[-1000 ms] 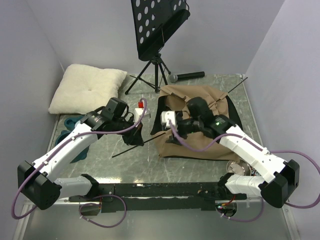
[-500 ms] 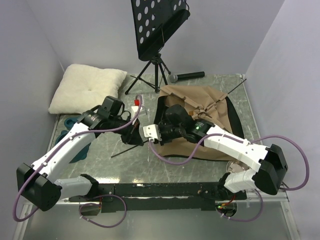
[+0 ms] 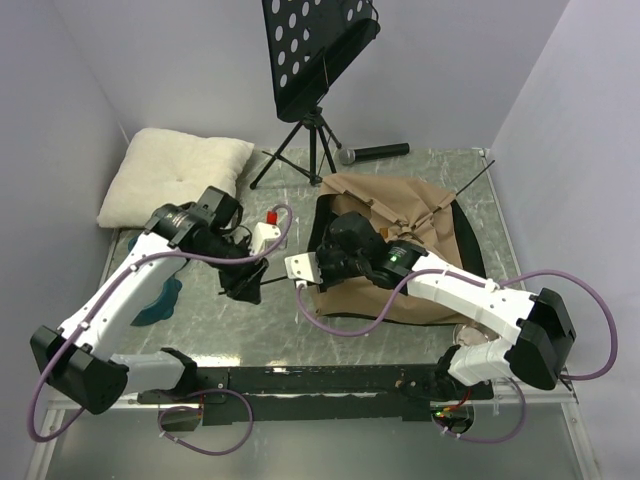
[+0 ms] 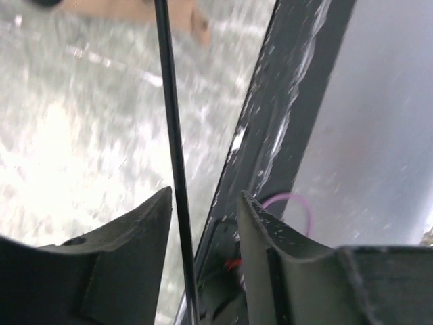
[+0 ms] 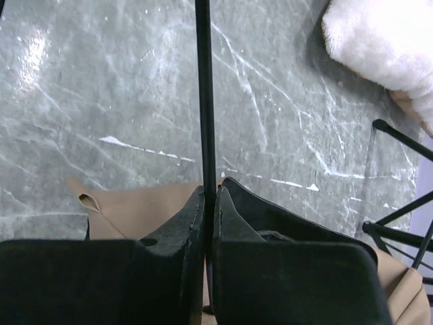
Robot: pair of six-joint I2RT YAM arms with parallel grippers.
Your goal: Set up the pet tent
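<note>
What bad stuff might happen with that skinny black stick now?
The thin black tent pole is pinched only by the right gripper, so it might slip or swing. The left gripper stands open around it and could snag it when pulling away.

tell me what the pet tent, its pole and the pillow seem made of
The pet tent looks like tan matte cloth: it creases and slumps. The tent pole is a thin, straight black rod; metal or fibreglass, cannot tell. The pillow looks like cream fleecy fabric, fuzzy, with a tufted centre.
</note>
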